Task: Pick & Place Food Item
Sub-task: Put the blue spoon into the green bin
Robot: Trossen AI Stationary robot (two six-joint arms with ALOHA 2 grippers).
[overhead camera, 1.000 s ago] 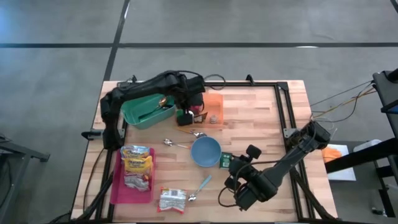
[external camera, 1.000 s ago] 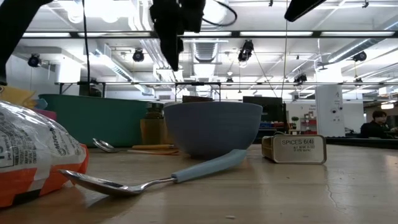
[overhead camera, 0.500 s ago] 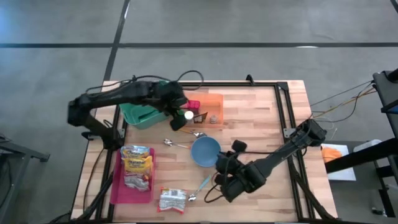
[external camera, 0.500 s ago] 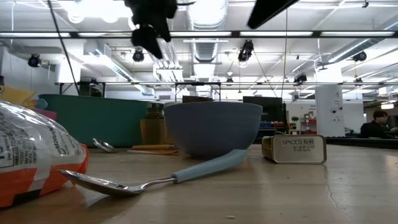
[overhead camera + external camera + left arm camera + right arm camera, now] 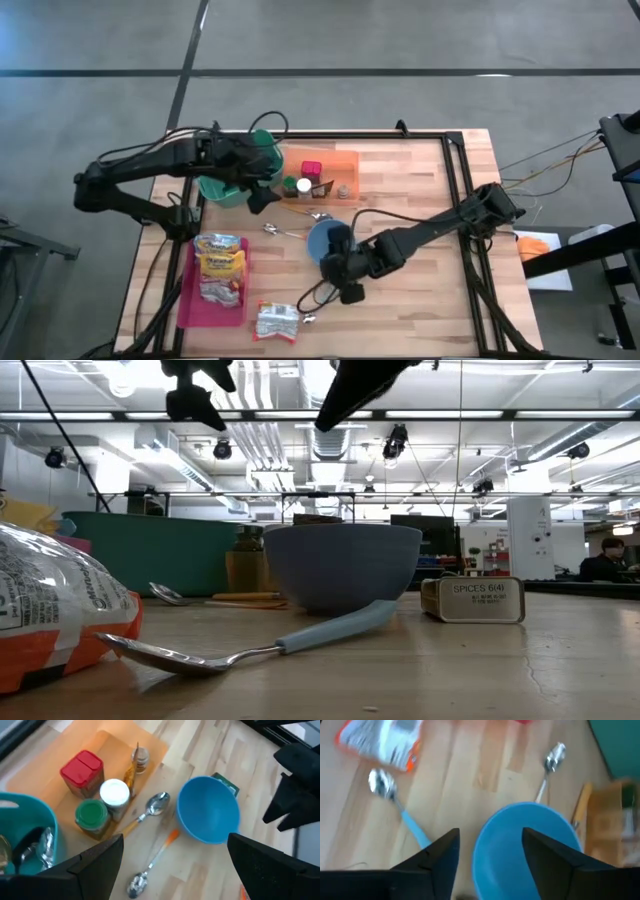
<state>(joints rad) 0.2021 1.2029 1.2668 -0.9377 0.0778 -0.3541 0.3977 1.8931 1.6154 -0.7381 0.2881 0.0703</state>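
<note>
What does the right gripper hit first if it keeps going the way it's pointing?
Probably the blue bowl: in its wrist view the rim sits right ahead of the right gripper, between its open fingers. The height above the rim is unclear, so it might pass over.

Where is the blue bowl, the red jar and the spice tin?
blue bowl [image 5: 207, 815]: left wrist view, on its inside.
red jar [image 5: 81, 770]: left wrist view, on its red lid.
spice tin [image 5: 472, 600]: low view, on its labelled side.
</note>
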